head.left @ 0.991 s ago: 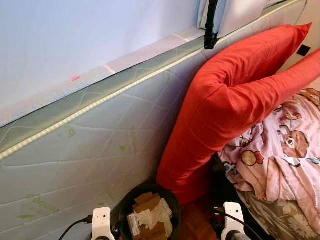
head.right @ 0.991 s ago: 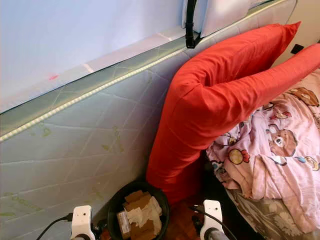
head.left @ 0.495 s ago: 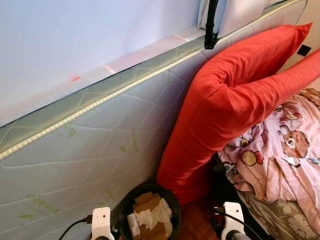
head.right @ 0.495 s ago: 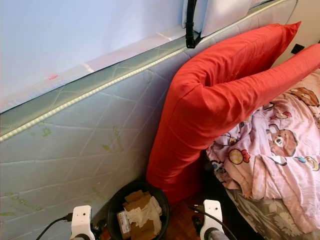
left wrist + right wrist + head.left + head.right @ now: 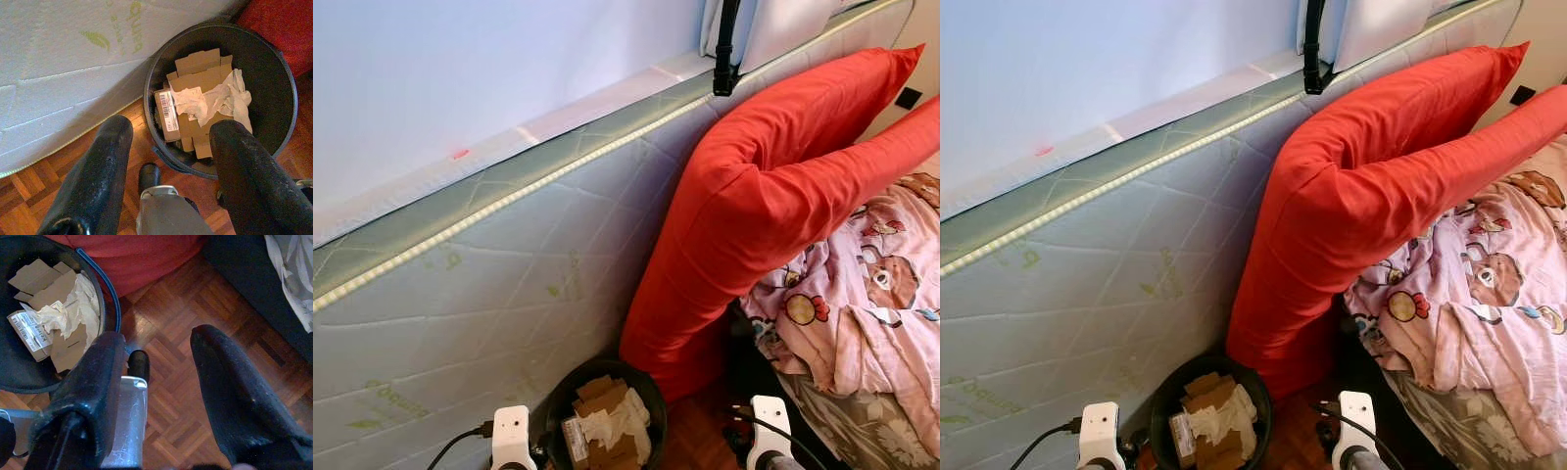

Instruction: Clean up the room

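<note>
Black waste bin (image 5: 274, 68), cardboard-filled, wedged on parquet floor (image 5: 195, 396) between upended mattress (image 5: 489, 294) and red pillow (image 5: 754, 215). Left gripper (image 5: 171, 161) spread empty above bin rim; right gripper (image 5: 156, 387) spread over bare floor beside it.

Glossy wood parquet floor (image 5: 195, 308); quilted mattress (image 5: 489, 294)

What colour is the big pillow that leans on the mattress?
The pillow is plain red; the left eye view shows it best.

Bin (image 5: 607, 416) between mattress (image 5: 489, 294) on the left and pillow (image 5: 754, 206), bedding (image 5: 862, 304) rightward.
</note>
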Controlling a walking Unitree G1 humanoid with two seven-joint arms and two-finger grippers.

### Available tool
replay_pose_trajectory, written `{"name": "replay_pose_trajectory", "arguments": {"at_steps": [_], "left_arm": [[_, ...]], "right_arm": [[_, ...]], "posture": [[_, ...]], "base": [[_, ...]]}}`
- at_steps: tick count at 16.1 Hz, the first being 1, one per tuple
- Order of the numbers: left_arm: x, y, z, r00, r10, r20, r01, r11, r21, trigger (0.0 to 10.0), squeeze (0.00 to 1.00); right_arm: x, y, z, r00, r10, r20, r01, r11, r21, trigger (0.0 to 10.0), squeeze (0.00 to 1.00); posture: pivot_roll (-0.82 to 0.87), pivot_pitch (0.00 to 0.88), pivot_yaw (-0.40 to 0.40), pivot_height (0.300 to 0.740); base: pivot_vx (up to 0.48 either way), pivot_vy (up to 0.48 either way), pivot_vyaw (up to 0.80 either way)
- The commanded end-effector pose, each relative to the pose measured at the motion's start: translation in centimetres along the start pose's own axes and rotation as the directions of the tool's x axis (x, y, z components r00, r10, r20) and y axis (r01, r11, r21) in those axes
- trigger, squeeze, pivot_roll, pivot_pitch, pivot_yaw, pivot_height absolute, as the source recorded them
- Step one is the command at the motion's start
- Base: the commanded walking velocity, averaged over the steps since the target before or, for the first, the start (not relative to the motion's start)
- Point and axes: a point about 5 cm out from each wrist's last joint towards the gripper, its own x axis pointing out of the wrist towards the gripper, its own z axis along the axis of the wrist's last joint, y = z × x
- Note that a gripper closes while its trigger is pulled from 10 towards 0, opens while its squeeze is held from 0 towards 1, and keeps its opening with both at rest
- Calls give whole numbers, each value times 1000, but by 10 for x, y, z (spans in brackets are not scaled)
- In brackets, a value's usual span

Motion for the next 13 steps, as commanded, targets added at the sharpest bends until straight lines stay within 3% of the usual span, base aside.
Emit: {"name": "replay_pose_trajectory", "arguments": {"at_steps": [1,13], "left_arm": [[-3,3,-8,1000,9,-25,-9,1000,-2,10000,0],[-4,4,-10,999,12,-35,-13,1000,-5,10000,0]], "right_arm": [[-1,-2,-4,1000,-5,-16,5,1000,-2,10000,0],[-1,-2,-5,1000,-4,-18,4,1000,-6,10000,0]], "posture": [[55,137,-39,740],[55,139,-41,740]], "base": [[0,0,0],[0,0,0]]}}
